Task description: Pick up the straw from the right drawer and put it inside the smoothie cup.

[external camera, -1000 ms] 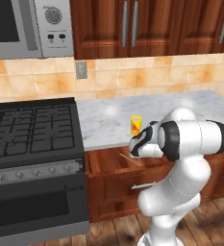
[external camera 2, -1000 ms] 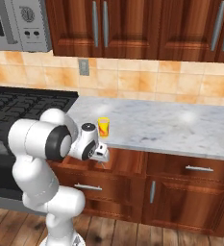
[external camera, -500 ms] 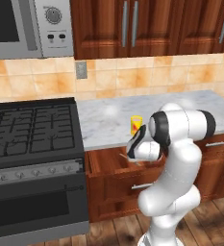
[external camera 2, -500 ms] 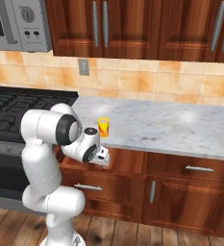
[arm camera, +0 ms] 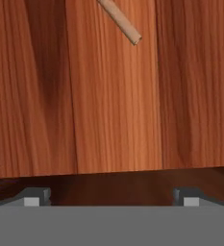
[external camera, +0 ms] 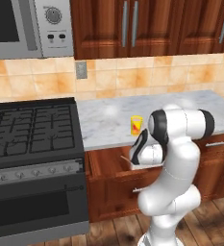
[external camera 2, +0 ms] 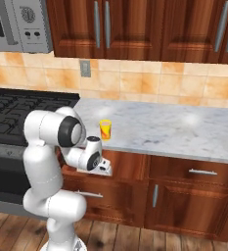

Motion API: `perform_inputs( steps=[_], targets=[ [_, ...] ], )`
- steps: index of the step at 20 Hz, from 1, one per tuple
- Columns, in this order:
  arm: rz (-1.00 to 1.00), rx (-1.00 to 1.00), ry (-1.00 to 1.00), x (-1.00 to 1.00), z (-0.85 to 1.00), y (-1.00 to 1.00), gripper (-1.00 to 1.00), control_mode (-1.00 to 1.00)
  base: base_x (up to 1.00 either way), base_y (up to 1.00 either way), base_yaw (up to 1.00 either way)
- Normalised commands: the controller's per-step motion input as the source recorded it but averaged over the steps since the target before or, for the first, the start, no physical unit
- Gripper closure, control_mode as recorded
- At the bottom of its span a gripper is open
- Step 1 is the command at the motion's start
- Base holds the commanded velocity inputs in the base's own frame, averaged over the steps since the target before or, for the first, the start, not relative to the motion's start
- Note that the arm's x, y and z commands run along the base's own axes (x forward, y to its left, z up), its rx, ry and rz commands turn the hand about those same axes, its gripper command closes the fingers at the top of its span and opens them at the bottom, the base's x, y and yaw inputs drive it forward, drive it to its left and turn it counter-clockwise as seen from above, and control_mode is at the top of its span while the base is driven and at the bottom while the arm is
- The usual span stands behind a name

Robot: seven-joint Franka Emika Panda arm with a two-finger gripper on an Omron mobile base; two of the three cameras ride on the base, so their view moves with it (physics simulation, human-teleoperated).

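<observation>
Gripper (arm camera: 111, 194) jaws spread wide, nothing between them; the two grey finger tips (arm camera: 35, 196) sit far apart at the bottom of the hand view. The hand looks straight down at the wooden floor of the right drawer (arm camera: 113, 105), planks running top to bottom. One straw (arm camera: 122, 21), pale tan, lies on the drawer floor at the top of the hand view, slanted, only its lower end in the picture, apart from both finger tips and not between them.

Left base view: gripper (external camera: 133, 158) hangs low over the open right drawer (external camera: 108, 161), pointing down into it; a thin pale sliver of the straw (external camera: 125, 157) shows just beside the hand. In the right base view the gripper (external camera 2: 103, 167) sits below the counter edge, above and behind the drawer front (external camera 2: 88, 193) with its slim silver handle.

One smoothie cup (external camera: 136, 125), yellow with an orange-red mark on its side, upright on the marble counter (external camera: 108, 120) near the front edge, just behind the arm's wrist, apart from the gripper. Same cup (external camera 2: 105, 129) in the right base view, above the hand. The mark is no readable writing.

One black stove (external camera: 29, 129) left of the counter, one row of knobs on its front, count unclear. One microwave (external camera: 31, 26) above it, one dial and some small buttons, labels too small to read. One wall outlet (external camera: 80, 69) on the tan tile backsplash. Upper cabinets (external camera 2: 149, 22) have vertical silver handles: four visible in the right base view. No brand legible anywhere.
</observation>
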Motion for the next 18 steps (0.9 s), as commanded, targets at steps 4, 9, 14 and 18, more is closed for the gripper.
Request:
perform_inputs(
  steps=[4, 9, 14, 18],
  targets=[
    [0.01, 0.00, 0.06, -1.00, -0.12, -0.10, -1.00, -1.00, 0.00, 0.00, 0.00],
    [0.04, 0.00, -0.05, -1.00, 0.00, -0.05, -1.00, -1.00, 0.00, 0.00, 0.00],
    [0.06, 0.00, -0.06, -0.73, 0.44, 0.00, -1.00, -1.00, 0.00, 0.00, 0.00],
    [0.07, 0.00, -0.01, -0.04, 0.55, 0.03, -1.00, -1.00, 0.00, 0.00, 0.00]
  ],
)
